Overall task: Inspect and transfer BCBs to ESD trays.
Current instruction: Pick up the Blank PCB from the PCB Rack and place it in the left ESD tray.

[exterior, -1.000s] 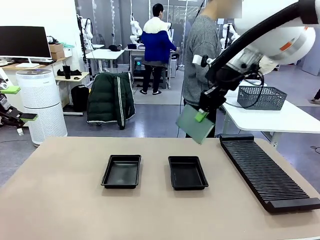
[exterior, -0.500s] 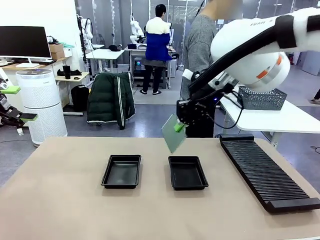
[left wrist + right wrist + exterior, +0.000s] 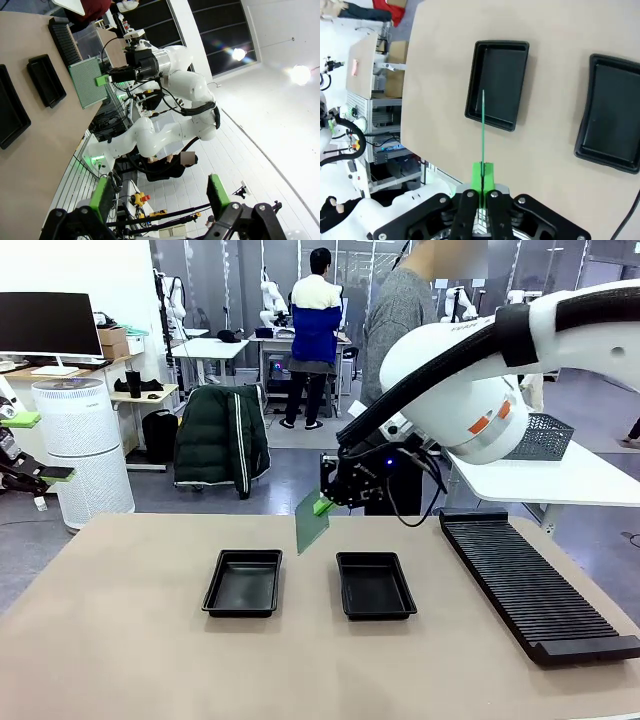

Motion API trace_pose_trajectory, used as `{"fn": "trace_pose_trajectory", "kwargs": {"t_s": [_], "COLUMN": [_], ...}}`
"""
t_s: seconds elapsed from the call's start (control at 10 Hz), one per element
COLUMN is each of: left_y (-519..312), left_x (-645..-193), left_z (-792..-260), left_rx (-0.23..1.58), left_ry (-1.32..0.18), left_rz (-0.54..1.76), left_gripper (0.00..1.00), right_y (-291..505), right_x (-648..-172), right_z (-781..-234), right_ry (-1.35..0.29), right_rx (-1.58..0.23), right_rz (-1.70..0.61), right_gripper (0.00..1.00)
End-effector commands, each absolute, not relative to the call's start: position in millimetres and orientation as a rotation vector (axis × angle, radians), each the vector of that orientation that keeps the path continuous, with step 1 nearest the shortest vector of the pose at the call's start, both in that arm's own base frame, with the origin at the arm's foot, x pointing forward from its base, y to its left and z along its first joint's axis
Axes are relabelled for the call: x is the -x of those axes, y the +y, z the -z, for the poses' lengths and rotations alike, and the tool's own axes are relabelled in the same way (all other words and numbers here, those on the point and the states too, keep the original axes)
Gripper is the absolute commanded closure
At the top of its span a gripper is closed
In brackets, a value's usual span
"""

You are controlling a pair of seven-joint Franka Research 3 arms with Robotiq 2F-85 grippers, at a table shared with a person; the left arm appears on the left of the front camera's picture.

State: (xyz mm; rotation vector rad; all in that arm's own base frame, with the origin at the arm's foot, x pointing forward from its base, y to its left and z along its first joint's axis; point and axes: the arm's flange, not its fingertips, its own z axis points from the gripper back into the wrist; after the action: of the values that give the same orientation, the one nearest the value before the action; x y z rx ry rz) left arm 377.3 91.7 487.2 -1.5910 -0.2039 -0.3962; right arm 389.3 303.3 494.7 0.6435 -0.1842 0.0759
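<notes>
BCB [image 3: 312, 525] clamped in right claw [image 3: 322, 506], shifted left and lower toward ESD trays [image 3: 240, 612], left claw [image 3: 159, 195] apart

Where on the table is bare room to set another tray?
Free: the wide stretch left of the left tray; the near strip before both trays. Narrow: between right tray and rack. Crowded: above the gap between trays, where the board hangs.
</notes>
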Motion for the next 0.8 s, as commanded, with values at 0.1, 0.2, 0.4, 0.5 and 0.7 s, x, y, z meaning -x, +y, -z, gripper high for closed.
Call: {"fn": "trace_pose_trajectory", "kwargs": {"t_s": [0.1,0.2,0.4,0.5,0.7], "left_y": [92.6,92.6,92.6,92.6,92.6], "left_x": [-376.6,-376.6,-376.6,-376.6,-376.6], "left_z": [-488.6,-488.6,-488.6,-488.6,-488.6], "left_rx": [1.59,1.59,1.59,1.59,1.59], "left_ry": [-0.208,-0.208,-0.208,-0.208,-0.208], "left_rz": [0.396,0.396,0.396,0.396,0.396], "left_gripper": [0.0,0.0,0.0,0.0,0.0], "right_y": [338.0,347.9,368.2,378.5,391.0], "right_x": [-397.2,-405.3,-419.7,-427.7,-442.5], "right_z": [-475.0,-466.6,-453.8,-448.1,-437.4], "right_ry": [-0.169,-0.151,-0.134,-0.135,-0.136], "right_rx": [-0.684,-0.697,-0.694,-0.692,-0.687], "right_rz": [0.038,0.036,0.029,0.023,0.039], "right_gripper": [0.98,0.98,0.98,0.98,0.98]}}
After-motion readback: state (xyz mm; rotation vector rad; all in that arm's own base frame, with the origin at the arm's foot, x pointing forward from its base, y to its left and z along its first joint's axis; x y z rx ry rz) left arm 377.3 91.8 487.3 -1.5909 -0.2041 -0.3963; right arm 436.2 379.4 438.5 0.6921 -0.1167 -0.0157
